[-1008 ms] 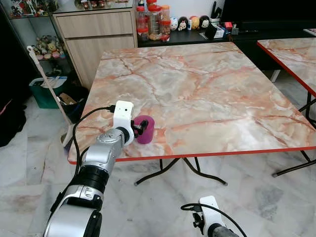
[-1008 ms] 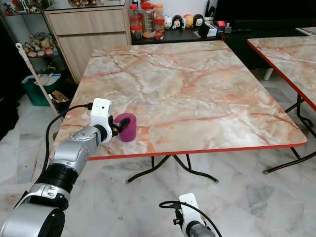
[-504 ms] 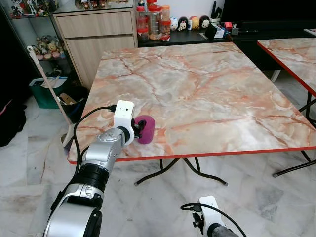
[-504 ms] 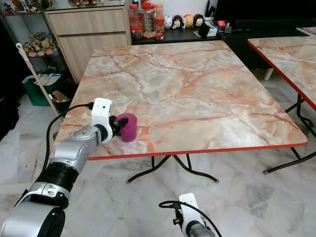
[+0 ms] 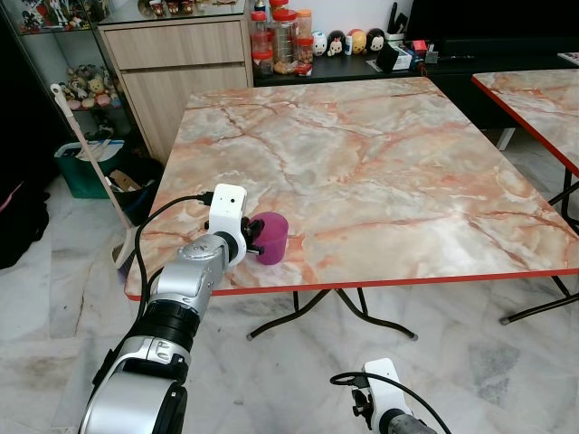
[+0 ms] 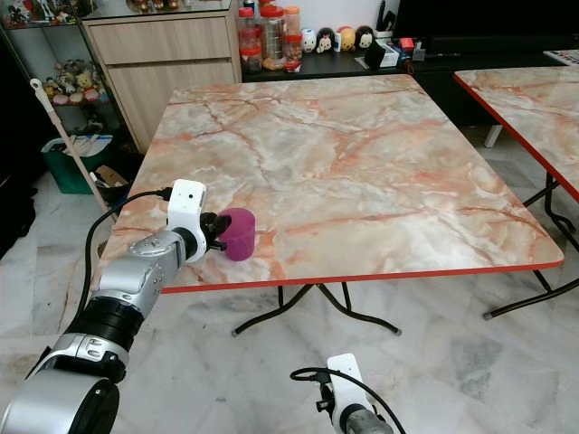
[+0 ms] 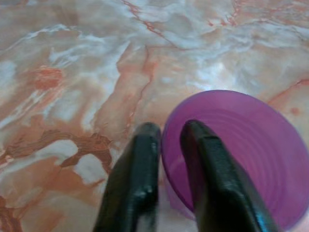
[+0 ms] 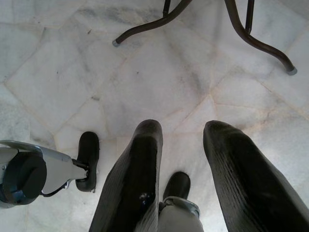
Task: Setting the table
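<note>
A purple plastic cup (image 5: 274,240) stands near the front left edge of the marble table (image 5: 389,154), leaning a little. My left gripper (image 5: 253,236) is partly open around its rim from the left side. In the left wrist view one black finger (image 7: 205,159) is inside the cup (image 7: 246,140) and the other finger (image 7: 137,164) is outside it. My right gripper (image 8: 183,130) hangs low below the table's front edge, open over the floor with nothing between its fingers.
A second marble table (image 5: 538,99) stands at the right. Behind the table are a wooden cabinet (image 5: 176,63) and a shelf with jars (image 5: 280,36) and figurines. A broom (image 5: 90,172) and a green bin (image 5: 77,172) stand at the left. Metal table legs (image 5: 335,307) curve underneath.
The left gripper has nudged the cup slightly to the right, and the cup now leans a little. The right arm has not moved.
</note>
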Controlling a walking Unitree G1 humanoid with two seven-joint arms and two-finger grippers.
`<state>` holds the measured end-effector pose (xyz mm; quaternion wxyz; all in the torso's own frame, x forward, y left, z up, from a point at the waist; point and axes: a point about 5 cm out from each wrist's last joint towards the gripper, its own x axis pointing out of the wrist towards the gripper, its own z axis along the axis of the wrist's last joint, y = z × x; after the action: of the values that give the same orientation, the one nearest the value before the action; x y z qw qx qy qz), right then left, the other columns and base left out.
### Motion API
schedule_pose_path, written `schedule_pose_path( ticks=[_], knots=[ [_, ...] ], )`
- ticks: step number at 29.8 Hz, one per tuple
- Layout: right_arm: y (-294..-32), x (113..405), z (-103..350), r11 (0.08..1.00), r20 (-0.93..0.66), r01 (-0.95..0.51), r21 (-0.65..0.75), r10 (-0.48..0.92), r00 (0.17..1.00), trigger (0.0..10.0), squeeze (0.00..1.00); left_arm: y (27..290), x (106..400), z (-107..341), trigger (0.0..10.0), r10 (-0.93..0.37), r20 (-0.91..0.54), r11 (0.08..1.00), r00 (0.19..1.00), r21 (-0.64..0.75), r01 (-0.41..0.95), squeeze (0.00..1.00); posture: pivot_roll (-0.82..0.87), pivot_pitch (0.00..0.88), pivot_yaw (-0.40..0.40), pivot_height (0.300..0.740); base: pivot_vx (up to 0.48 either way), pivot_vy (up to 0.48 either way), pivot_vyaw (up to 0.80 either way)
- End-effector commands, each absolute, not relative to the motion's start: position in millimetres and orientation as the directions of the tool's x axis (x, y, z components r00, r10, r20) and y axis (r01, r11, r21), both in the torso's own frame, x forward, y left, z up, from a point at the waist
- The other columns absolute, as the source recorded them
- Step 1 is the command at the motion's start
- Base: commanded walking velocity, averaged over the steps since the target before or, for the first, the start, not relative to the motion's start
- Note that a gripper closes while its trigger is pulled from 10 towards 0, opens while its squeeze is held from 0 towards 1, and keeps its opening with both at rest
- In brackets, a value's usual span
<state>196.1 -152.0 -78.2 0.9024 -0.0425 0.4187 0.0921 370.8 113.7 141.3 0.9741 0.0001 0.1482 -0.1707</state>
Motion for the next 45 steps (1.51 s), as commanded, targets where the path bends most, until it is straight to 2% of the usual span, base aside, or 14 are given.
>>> schedule_pose_path(
  ticks=[1,15,16,17,18,19,21,22,26,28,29,33,39,45],
  knots=[
    [-151,199,-77,0.979,-0.764,-0.205,0.0,0.132,0.632,10.0,0.0,115,372,145,0.0,-0.329,-0.301,0.938,0.895,0.002,0.346,0.0,-0.11,0.0,0.056,0.74,0.0,0.0,0.0],
    [-149,198,-77,0.977,-0.767,-0.215,0.0,0.138,0.627,10.0,0.0,116,370,147,0.0,-0.344,-0.262,0.935,0.902,-0.006,0.355,0.0,-0.11,0.0,0.059,0.74,0.0,0.0,0.0],
    [-149,198,-78,0.976,-0.767,-0.216,0.001,0.14,0.627,10.0,0.0,125,372,156,0.0,-0.323,-0.165,0.945,0.932,-0.102,0.309,0.0,-0.11,0.0,0.061,0.74,0.0,0.0,0.0],
    [-149,198,-78,0.976,-0.767,-0.216,0.001,0.14,0.627,10.0,0.0,125,372,156,0.0,-0.323,-0.165,0.945,0.932,-0.102,0.309,0.0,-0.11,0.0,0.061,0.74,0.0,0.0,0.0],
    [-148,198,-77,0.976,-0.766,-0.218,0.002,0.142,0.627,10.0,0.0,137,373,168,0.0,-0.268,-0.047,0.945,0.962,-0.205,0.253,0.0,-0.11,0.0,0.061,0.74,0.0,0.0,0.0],
    [-148,198,-78,0.976,-0.766,-0.219,0.002,0.142,0.626,10.0,0.0,145,373,173,1.2,-0.225,-0.005,0.947,0.974,-0.237,0.217,0.0,-0.1,0.0,0.061,0.74,0.0,0.0,0.0],
    [-148,198,-78,0.976,-0.766,-0.22,0.002,0.143,0.626,10.0,0.0,151,372,175,1.2,-0.194,0.019,0.947,0.981,-0.256,0.192,0.0,-0.1,0.0,0.061,0.74,0.0,0.0,0.0],
    [-148,198,-78,0.975,-0.767,-0.221,0.002,0.144,0.626,10.0,0.0,162,372,177,10.0,-0.14,0.041,0.951,0.989,-0.274,0.146,0.0,-0.1,0.0,0.061,0.74,0.0,0.0,0.0],
    [-147,198,-78,0.974,-0.767,-0.227,0.0,0.145,0.625,10.0,0.0,208,366,181,10.0,0.081,0.102,0.966,0.991,-0.255,-0.053,0.0,-0.1,0.0,0.059,0.74,0.0,0.0,0.0],
    [-147,198,-78,0.973,-0.767,-0.23,-0.002,0.146,0.624,10.0,0.0,243,357,177,10.0,0.225,0.111,0.958,0.968,-0.204,-0.2,0.0,-0.09,0.0,0.056,0.74,0.0,0.0,0.0],
    [-147,198,-78,0.973,-0.767,-0.23,-0.002,0.146,0.624,10.0,0.0,243,357,177,10.0,0.225,0.111,0.958,0.968,-0.204,-0.2,0.0,-0.09,0.0,0.056,0.74,0.0,0.0,0.0],
    [-147,198,-78,0.973,-0.767,-0.231,-0.001,0.147,0.624,10.0,0.0,281,343,170,10.0,0.34,0.128,0.939,0.932,0.003,-0.343,0.0,-0.1,0.0,0.064,0.74,0.0,0.0,0.0],
    [-146,197,-78,0.974,-0.769,-0.228,0.001,0.146,0.623,10.0,0.0,344,305,136,10.0,0.603,0.034,0.785,0.797,0.15,-0.601,0.0,-0.1,0.0,0.076,0.74,0.0,0.0,0.0],
    [-146,193,-80,0.974,-0.774,-0.226,0.004,0.146,0.616,10.0,0.0,366,268,90,10.0,0.714,-0.096,0.687,0.694,0.289,-0.667,0.0,-0.11,0.0,0.079,0.74,0.0,0.0,0.0]
  ],
)
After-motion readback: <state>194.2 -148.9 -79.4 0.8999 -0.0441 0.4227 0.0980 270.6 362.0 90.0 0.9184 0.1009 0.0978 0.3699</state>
